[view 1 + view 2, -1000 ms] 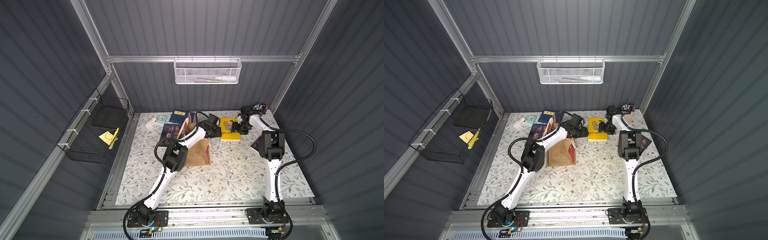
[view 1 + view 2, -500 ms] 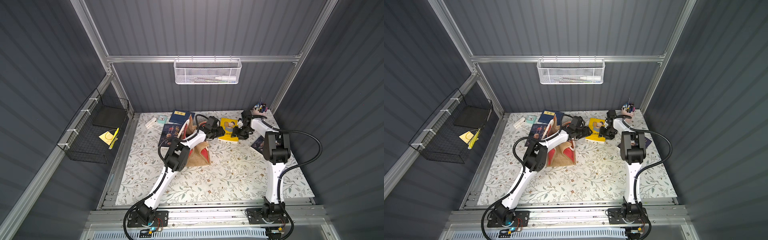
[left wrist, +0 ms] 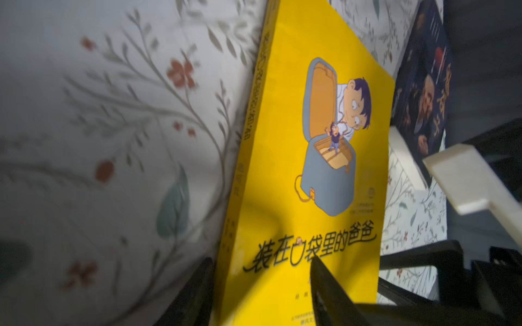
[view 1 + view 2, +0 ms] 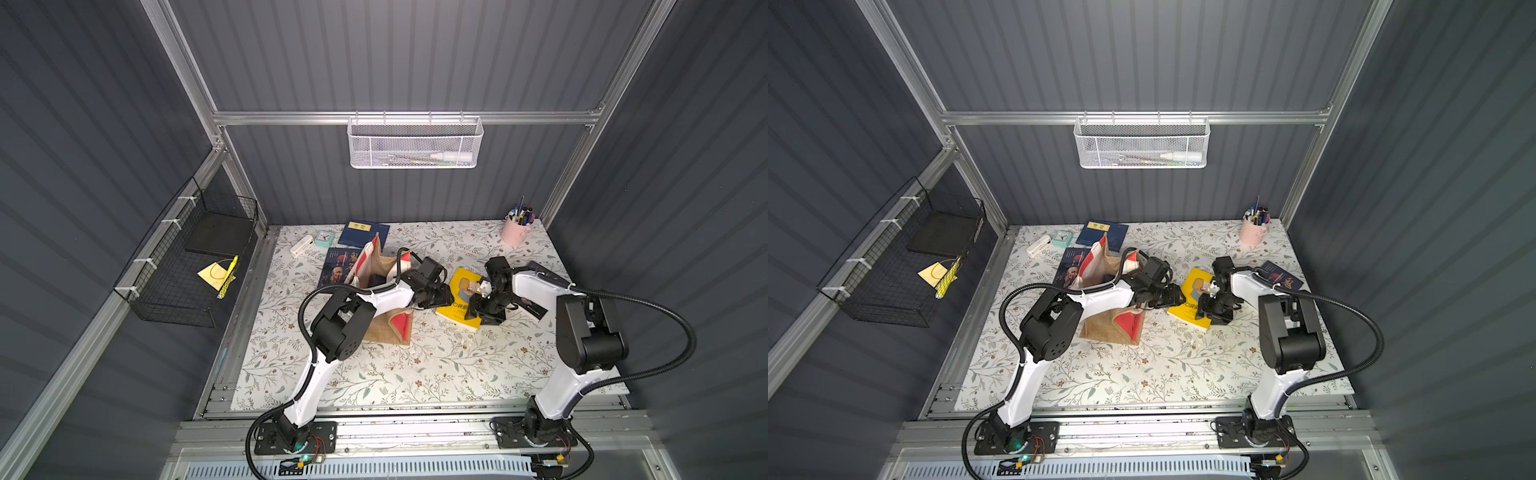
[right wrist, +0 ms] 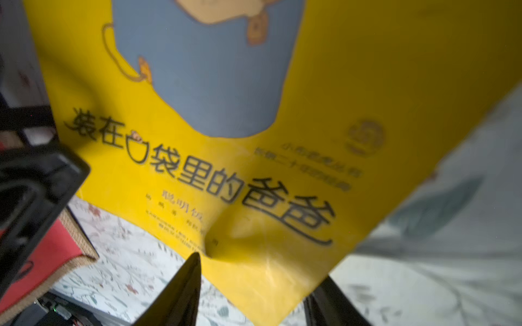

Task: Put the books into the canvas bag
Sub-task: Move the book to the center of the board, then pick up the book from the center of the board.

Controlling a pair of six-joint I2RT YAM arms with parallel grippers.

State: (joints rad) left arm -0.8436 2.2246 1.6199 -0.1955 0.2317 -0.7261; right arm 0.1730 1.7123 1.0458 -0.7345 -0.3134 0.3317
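Reaching inward, left fingers (image 3: pixel 324 285) and right fingers (image 5: pixel 180 296) straddle yellow book (image 4: pixel 456 291).

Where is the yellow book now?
In both top views the yellow book sits mid-table, just right of the canvas bag.

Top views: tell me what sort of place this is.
Probably a robot test booth dressed as a study desk: grey panel walls on a metal frame, a floral table with a pen cup and scattered books, and a white basket and black basket hung up.
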